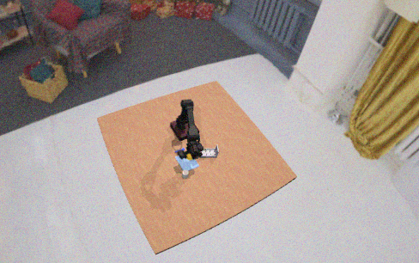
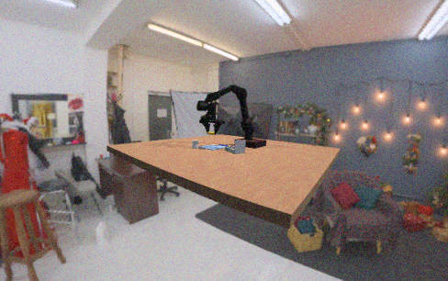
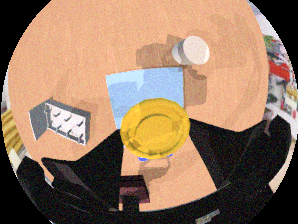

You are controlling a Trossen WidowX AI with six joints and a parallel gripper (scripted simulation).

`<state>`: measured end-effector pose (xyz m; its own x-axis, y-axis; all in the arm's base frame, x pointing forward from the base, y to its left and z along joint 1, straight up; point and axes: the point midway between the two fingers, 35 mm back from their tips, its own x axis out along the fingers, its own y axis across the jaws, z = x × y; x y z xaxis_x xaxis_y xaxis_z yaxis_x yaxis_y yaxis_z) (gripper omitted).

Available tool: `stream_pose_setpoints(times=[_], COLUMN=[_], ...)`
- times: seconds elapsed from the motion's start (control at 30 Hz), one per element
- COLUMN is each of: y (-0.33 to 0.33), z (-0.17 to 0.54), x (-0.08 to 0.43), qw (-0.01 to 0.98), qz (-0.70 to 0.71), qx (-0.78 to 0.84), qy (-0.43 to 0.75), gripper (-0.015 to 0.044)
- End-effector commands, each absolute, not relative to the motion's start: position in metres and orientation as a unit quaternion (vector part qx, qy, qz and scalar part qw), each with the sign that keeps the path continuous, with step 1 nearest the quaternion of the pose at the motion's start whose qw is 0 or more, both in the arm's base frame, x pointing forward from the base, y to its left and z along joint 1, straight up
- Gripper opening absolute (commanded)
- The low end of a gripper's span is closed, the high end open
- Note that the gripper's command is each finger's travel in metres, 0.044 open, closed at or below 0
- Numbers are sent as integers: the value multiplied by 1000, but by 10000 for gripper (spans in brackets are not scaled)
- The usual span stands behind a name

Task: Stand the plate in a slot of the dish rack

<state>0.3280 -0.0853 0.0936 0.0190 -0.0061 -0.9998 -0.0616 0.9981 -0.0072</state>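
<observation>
Table (image 2: 257,179): a large orange-brown wooden top, shown in the exterior view in a room with white walls, a dark blue wall strung with lights, ceiling strip lamps, an armchair (image 2: 363,213) with red and teal cushions, and a yellow basket (image 2: 305,236) on the dark carpet. The top view adds a gold curtain (image 1: 388,90) to the right of the table.

Plate (image 3: 157,127): round, yellow, with a raised rim and a flatter centre. In the wrist view it fills the middle of the picture, just above the blue mat (image 3: 143,92) and overlapping the mat's near edge. In the exterior view it is lifted off the table, held below the arm (image 2: 231,103).

Gripper (image 3: 158,152): pinching the plate by its rim; the black fingers themselves show on either side of the plate, with a blue object on the table showing at its lower edge.

Rack (image 3: 61,121): grey, with white rails, standing on the table to the left of the plate and apart from it.

Cup (image 3: 190,50): white and grey, beyond the mat's far right corner, apart from the plate.
</observation>
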Motion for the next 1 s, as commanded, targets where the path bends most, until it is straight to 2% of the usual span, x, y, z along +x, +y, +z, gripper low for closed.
stream_pose_setpoints(times=[0.0,0.7,0.97], y=[-86,-85,-29], z=[115,179,178], x=[330,326,304], qw=[718,717,714], qz=[21,21,-56], qx=[-26,-25,61], qy=[695,696,695], gripper=[0,0,0])
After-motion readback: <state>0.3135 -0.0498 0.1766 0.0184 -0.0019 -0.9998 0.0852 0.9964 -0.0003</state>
